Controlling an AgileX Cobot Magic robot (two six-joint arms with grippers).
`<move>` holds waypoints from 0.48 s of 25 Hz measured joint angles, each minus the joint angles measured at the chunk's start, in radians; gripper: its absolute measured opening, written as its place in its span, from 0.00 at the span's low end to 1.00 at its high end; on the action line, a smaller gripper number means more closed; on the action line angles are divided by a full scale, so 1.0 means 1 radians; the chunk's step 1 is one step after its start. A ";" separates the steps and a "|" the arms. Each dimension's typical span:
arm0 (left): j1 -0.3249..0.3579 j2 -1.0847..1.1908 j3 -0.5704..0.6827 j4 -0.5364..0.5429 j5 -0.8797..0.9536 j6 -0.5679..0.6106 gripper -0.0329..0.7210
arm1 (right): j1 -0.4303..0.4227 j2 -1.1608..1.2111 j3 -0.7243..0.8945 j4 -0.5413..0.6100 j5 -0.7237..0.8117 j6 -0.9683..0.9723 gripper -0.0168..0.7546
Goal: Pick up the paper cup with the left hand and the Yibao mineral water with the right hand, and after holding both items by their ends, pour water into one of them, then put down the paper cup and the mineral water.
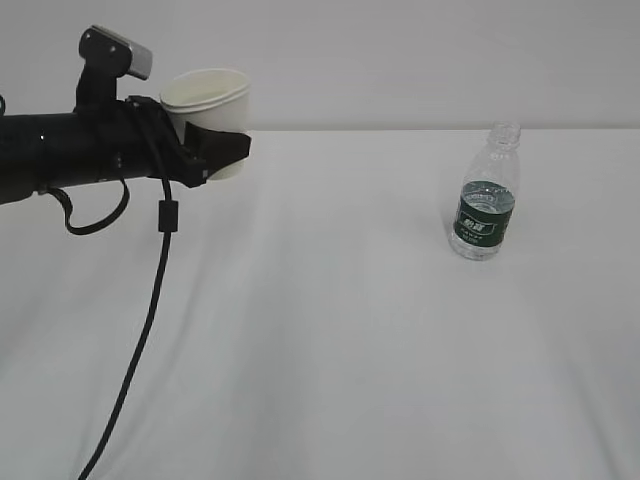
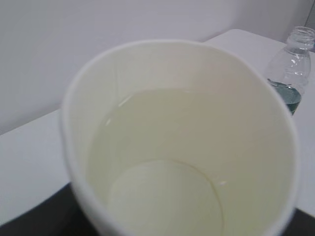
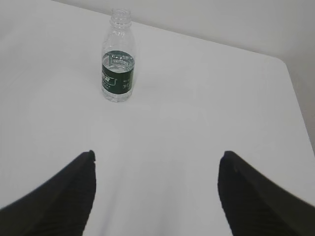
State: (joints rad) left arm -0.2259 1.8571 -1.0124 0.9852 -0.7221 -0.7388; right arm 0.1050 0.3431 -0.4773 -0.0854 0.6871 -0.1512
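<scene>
Paper cup gripped, mouth up — bottle upright, uncapped

Reaching in level from the left edge, raised in the air: left arm, thick and black, grey camera box on top, cable drooping below. Left gripper with jaws clamped around a cup. Right gripper held aloft, jaws spread wide, gripping nothing.
</scene>
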 joint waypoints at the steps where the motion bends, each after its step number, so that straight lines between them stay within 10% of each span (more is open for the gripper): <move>1: 0.004 0.000 0.000 -0.001 0.000 0.000 0.64 | 0.000 0.000 0.000 0.000 0.000 0.000 0.78; 12: 0.048 0.032 0.000 -0.020 0.006 -0.002 0.64 | 0.000 0.000 0.000 0.000 0.000 0.000 0.78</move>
State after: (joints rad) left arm -0.1782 1.8890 -1.0124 0.9653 -0.7157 -0.7405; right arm 0.1050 0.3431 -0.4773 -0.0854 0.6871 -0.1512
